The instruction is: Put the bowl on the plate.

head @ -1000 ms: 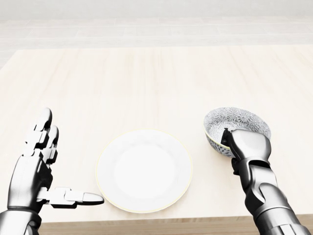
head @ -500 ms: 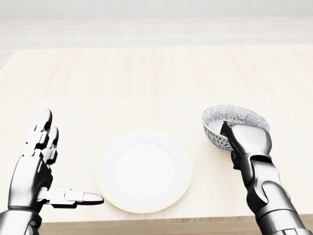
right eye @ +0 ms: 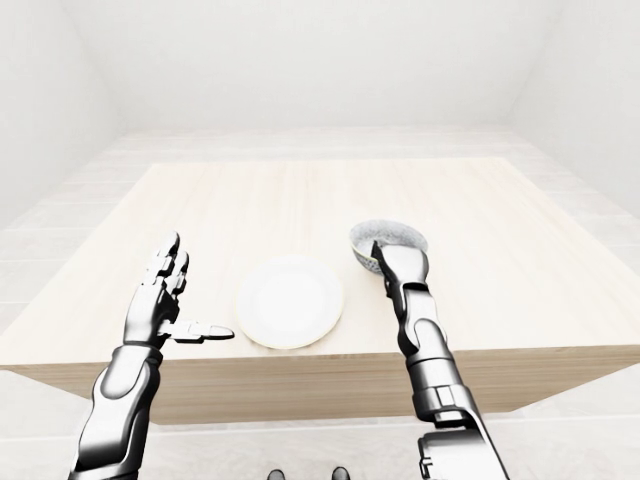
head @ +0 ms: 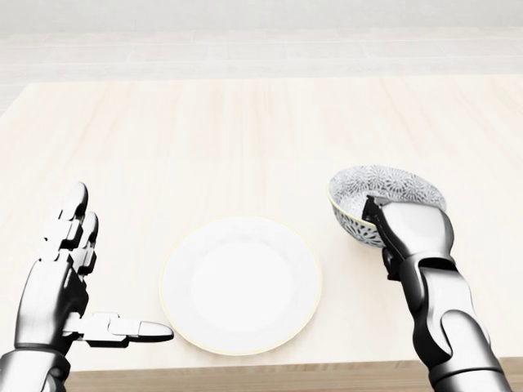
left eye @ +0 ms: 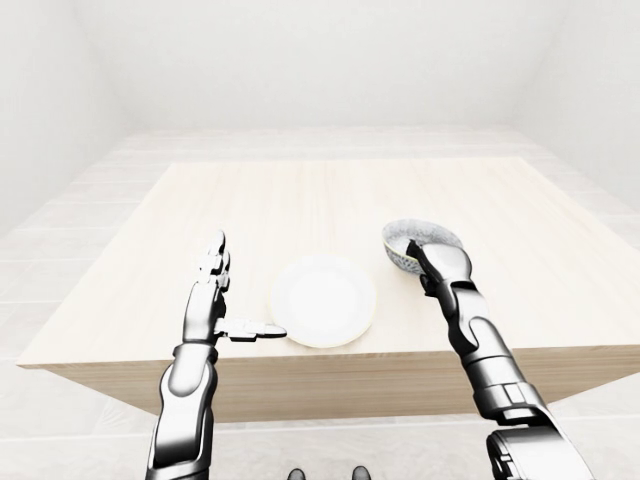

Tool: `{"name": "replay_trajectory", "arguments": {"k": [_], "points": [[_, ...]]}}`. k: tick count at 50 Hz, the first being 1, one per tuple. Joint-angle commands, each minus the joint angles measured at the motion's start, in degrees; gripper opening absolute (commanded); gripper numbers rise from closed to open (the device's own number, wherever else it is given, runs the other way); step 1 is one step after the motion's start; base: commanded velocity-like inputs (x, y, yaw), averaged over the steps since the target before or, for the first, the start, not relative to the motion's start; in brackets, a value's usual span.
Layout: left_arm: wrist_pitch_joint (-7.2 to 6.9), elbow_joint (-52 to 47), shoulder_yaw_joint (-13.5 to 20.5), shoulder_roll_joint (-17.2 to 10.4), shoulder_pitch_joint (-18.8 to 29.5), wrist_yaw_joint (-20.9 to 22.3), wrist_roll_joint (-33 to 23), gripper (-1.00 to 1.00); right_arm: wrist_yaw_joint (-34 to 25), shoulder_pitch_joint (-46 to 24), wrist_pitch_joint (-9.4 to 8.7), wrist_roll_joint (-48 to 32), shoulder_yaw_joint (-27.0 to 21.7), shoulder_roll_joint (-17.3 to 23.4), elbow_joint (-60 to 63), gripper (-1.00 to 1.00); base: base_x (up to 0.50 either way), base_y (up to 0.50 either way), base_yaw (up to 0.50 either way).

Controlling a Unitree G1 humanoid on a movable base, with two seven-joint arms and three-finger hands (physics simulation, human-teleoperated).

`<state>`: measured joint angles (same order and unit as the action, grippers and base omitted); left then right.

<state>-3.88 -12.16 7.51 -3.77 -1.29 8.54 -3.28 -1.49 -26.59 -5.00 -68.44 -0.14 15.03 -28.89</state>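
Currently the patterned bowl [head: 386, 186] is to the right of the white plate [head: 241, 284] in the head view, apart from it. The right hand [head: 413, 233] is clenched on its lower rim. Left of the plate, the left hand [head: 69, 278] hovers over the pale wooden surface [head: 245, 139], released, fingers straight, thumb pointing toward the plate.

A light wooden table [right eye: 300, 195] carries a white plate [right eye: 290, 302] near its bottom edge, about midway along. Just right of the plate and apart from it is a patterned bowl [right eye: 390, 232]. The right hand [right eye: 400, 266] clasps the bowl's nearer rim. The left hand [right eye: 160, 296] hovers over the bottom-left corner, fingers spread upward, thumb pointing at the plate.
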Motion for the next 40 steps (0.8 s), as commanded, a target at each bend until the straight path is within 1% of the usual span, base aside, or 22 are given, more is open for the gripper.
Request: {"name": "replay_trajectory", "arguments": {"k": [1,3,5,6,12,17,19,23,25,28,33,40], "points": [[0.18,0.38,-0.12,0.01,0.06,-0.05,-0.33,1.0,-2.52,4.06,0.0,-3.65,-0.71,-0.95,10.59,-0.61,0.0,0.0,0.0],[0.22,0.37,-0.2,0.01,0.03,-0.07,-0.47,1.0,-2.88,4.98,0.0,-4.29,-0.75,-1.22,12.39,-0.59,0.0,0.0,0.0],[-0.04,0.19,-0.11,0.01,0.07,-0.05,-0.36,1.0,-3.53,5.71,0.0,-4.69,-0.77,-1.46,13.94,-0.58,0.0,0.0,0.0],[-0.04,0.17,-0.06,-0.02,0.06,-0.01,-0.31,1.0,-4.19,6.82,0.0,-5.14,-0.69,-1.61,16.43,-0.58,0.0,0.0,0.0],[0.33,1.13,0.09,-0.12,0.52,-0.14,-0.36,1.0,-6.34,9.52,0.0,-6.89,-1.02,-2.58,22.39,-0.58,0.0,0.0,0.0],[0.03,0.86,0.27,-0.21,0.51,-0.06,-0.1,1.0,-7.41,11.47,0.0,-8.19,-1.12,-3.47,26.0,-0.58,0.0,0.0,0.0],[0.35,0.96,0.12,-0.15,0.33,-0.12,-0.3,1.0,-7.99,12.8,0.0,-8.81,-0.99,-3.99,28.6,-0.58,0.0,0.0,0.0],[0.24,0.87,0.17,-0.2,0.39,-0.13,-0.33,1.0,-8.1,13.94,0.0,-9.59,-0.94,-4.61,30.75,-0.58,0.0,0.0,0.0],[0.01,0.77,0.38,-0.27,0.52,-0.08,-0.13,1.0,-8.42,15.62,0.0,-10.29,-0.49,-5.29,33.26,-0.58,0.0,0.0,0.0],[0.07,0.83,0.37,-0.27,0.52,-0.09,-0.16,1.0,-8.45,16.48,0.0,-10.92,-0.4,-5.86,34.44,-0.58,0.0,0.0,0.0],[0.4,1.11,0.2,-0.22,0.45,-0.14,-0.37,1.0,-8.3,19.01,0.0,-12.55,0.63,-7.39,38.21,-0.55,0.0,0.0,0.0],[0.79,1.4,0.27,-0.27,0.3,-0.07,-0.38,1.0,-7.4,22.08,0.0,-14.99,2.49,-9.13,40.79,-0.58,0.0,0.0,0.0]]}}
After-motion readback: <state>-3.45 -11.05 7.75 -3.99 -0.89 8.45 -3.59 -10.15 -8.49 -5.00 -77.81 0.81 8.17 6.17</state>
